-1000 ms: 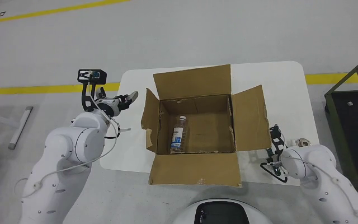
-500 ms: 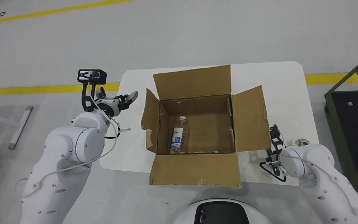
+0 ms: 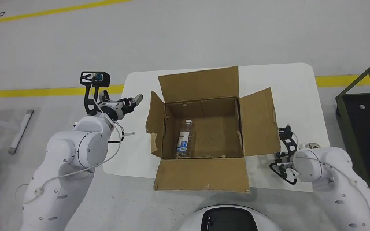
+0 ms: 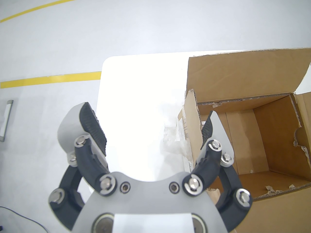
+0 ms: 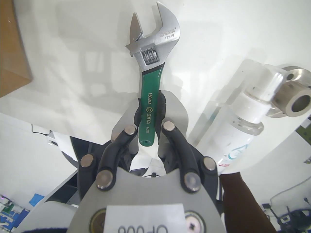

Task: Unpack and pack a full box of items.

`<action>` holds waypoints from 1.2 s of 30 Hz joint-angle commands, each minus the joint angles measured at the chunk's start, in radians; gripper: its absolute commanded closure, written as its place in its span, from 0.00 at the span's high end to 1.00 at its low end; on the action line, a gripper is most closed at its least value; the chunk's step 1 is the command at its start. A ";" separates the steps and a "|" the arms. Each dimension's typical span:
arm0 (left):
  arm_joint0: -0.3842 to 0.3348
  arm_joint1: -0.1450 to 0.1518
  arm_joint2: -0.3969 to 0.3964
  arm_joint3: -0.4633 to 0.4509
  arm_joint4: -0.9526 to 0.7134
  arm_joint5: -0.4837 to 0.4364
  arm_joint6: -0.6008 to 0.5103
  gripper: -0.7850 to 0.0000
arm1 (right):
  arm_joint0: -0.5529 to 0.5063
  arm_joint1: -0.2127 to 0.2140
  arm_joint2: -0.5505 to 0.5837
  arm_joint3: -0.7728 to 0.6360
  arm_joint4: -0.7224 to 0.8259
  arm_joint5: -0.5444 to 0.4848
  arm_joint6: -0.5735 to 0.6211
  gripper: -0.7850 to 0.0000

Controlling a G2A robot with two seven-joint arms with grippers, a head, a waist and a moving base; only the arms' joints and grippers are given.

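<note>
Meanwhile, right claw [image 5: 149, 107] clamps wrench [image 5: 155, 42] (green handle) just beside box [image 5: 12, 49].

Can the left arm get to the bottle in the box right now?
Probably yes. The left gripper is open and empty beside the open box, and the bottle lies uncovered inside; it must clear the near side flap.

Top looks down, wrists close, box [image 3: 199, 85] shared
</note>
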 commanded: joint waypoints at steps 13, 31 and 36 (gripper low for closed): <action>0.000 0.000 0.000 0.000 0.000 0.000 0.000 1.00 | -0.097 -0.012 0.470 -0.026 1.002 0.027 -0.173 0.00; 0.000 0.000 0.000 0.000 0.000 0.000 0.000 1.00 | -0.098 0.013 0.609 -0.018 1.519 -0.125 -0.154 0.00; 0.000 0.000 0.000 0.000 0.000 0.000 0.000 1.00 | -0.037 0.033 0.495 -0.165 1.361 -0.058 -0.149 0.00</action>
